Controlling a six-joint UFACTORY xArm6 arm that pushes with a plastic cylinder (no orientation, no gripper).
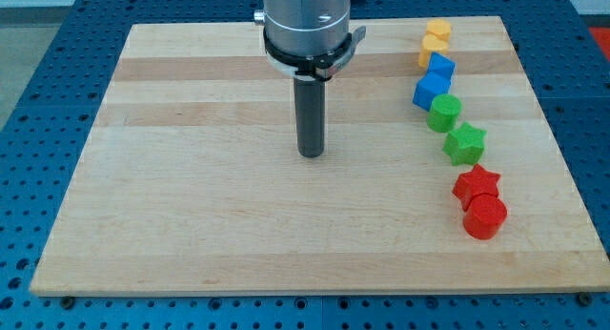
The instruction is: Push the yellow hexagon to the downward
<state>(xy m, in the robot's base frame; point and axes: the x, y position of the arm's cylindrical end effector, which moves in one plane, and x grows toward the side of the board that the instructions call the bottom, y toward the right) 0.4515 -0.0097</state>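
Two yellow blocks sit at the view's top right. The lower one has a notched outline. The upper one looks like the yellow hexagon and touches it. My tip [311,154] rests on the wooden board [191,177] near the centre. It is far to the left of the yellow blocks and below them, touching no block.
A curved column of blocks runs down the board's right side below the yellow ones: a blue block [440,68], a blue cube [429,91], a green cylinder [444,113], a green star [465,144], a red star [476,184] and a red cylinder [485,217]. The board's right edge is close by.
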